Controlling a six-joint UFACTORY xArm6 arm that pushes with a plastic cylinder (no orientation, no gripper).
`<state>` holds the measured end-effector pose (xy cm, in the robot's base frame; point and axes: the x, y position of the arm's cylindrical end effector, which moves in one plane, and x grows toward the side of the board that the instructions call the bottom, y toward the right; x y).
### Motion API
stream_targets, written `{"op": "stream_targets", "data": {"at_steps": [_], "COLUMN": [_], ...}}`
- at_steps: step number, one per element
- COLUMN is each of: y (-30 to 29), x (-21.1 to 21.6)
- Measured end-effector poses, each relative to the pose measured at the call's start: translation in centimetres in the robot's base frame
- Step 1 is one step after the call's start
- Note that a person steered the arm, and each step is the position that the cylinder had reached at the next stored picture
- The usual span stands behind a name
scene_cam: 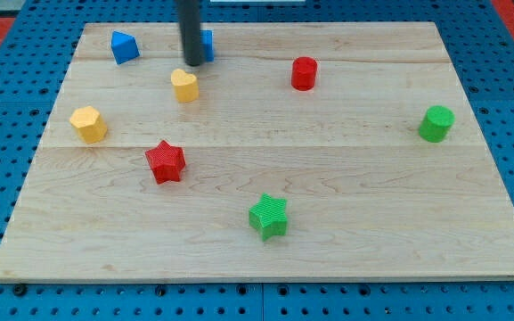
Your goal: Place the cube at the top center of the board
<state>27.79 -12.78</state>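
Note:
My tip (pixel 193 63) is near the view's top left of the wooden board (pixel 346 196). It stands right in front of a blue cube (pixel 208 44), which is mostly hidden behind the rod; only its right side shows. I cannot tell whether the tip touches the cube. A yellow heart-shaped block (pixel 184 86) lies just below the tip.
A blue wedge-like block (pixel 124 46) sits at the top left. A yellow hexagonal block (pixel 88 123) is at the left, a red star (pixel 166 161) below centre-left, a green star (pixel 268 216) near the bottom centre, a red cylinder (pixel 304 72) top centre, a green cylinder (pixel 436 123) at the right.

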Motion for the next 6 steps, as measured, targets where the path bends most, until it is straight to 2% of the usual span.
{"op": "stream_targets", "data": {"at_steps": [1, 2, 4, 6], "y": [1.0, 5.0, 10.5, 11.3], "x": [-2.6, -3.9, -3.3, -3.3]}}
